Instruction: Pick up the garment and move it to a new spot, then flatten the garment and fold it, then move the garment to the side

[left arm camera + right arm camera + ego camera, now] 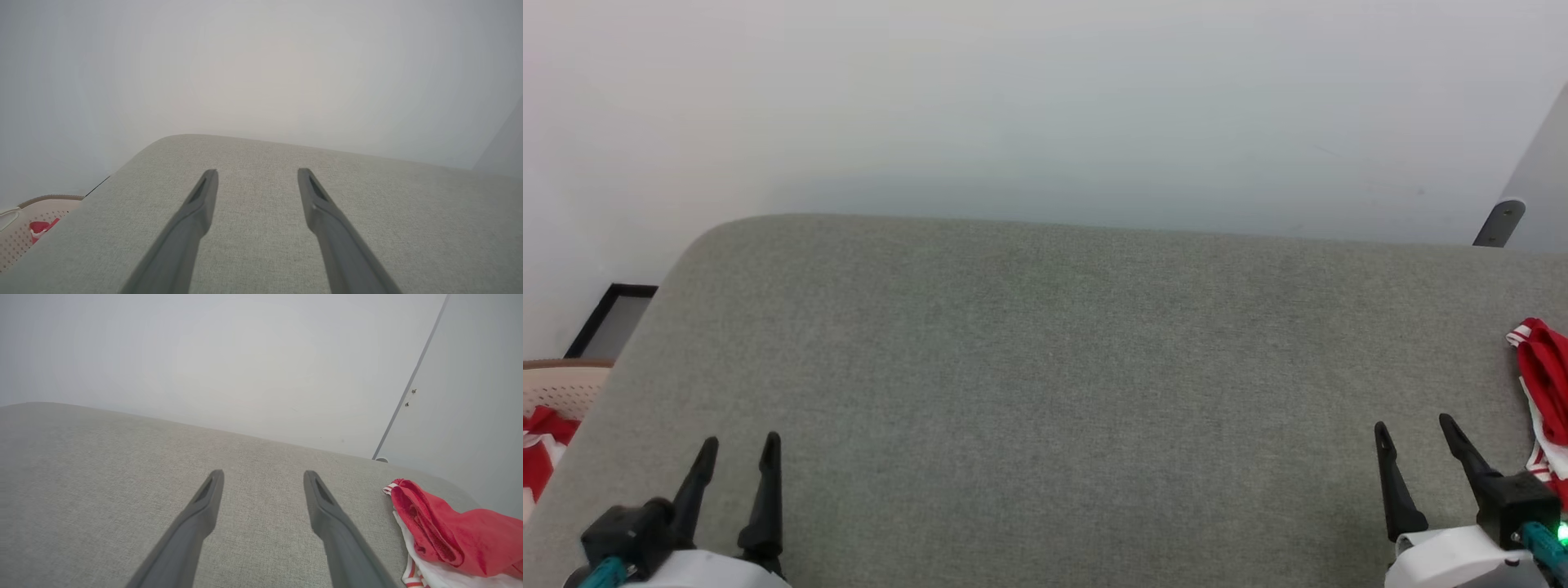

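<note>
The red garment lies bunched at the far right edge of the grey cushioned surface, its red-and-white stripe trim showing; in the right wrist view the garment sits crumpled to the right of my fingers, with white fabric under the red. My right gripper stands open just left of it, holding nothing. Open too, my left gripper hovers over bare grey fabric at the lower left. The left gripper and the right gripper both have a wide gap between their fingers.
A pale perforated basket with red-and-white cloth inside stands off the surface's left edge, and the basket appears again in the left wrist view. A white wall rises behind. A dark frame lies at the left; a grey panel edge stands at the right.
</note>
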Robot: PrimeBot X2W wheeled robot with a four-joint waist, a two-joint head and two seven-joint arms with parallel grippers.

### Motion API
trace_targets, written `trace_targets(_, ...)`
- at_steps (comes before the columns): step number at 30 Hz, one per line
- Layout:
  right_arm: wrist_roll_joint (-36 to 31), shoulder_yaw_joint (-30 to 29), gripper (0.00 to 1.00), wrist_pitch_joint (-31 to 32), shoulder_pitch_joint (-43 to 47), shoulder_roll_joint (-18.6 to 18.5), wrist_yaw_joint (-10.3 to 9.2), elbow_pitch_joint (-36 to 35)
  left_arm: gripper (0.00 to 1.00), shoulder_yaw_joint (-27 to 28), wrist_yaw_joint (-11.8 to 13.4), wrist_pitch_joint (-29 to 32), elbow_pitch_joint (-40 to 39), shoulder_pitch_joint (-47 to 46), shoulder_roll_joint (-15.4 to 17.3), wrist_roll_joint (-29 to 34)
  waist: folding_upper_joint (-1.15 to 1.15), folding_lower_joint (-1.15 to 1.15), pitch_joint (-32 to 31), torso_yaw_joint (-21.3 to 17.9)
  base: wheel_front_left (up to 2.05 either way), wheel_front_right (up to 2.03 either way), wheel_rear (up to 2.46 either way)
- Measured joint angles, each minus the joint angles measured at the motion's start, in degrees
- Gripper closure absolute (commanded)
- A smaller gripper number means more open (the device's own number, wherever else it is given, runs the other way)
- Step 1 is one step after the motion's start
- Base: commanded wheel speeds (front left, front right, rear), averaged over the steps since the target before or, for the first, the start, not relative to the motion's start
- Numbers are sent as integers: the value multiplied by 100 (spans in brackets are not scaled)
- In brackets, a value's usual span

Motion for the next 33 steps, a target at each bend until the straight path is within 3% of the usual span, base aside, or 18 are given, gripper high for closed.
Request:
trace_targets(12, -232, -163, 0, 0, 497, 324, 0, -855, 0, 305, -80, 1, -113, 175, -101, -5, 0, 0, 13, -48, 0, 0, 0)
trace_targets(29, -281, -260, 0, 0, 739, 492, 0, -1087, 0, 338, -125, 1, -266, 288, -86, -25, 0, 0, 20, -88, 0, 0, 0)
trace_targets(30, -281, -260, 100, 1, 744, 497, 0, -1080, 100, 318, -125, 1, -283, 293, -78, -26, 0, 0, 20, -87, 0, 0, 0)
trace_targets(33, -276, -243, 100, 19, 767, 525, 0, -905, 100, 275, -123, 7, -134, 358, -205, -27, 0, 0, 20, -88, 0, 0, 0)
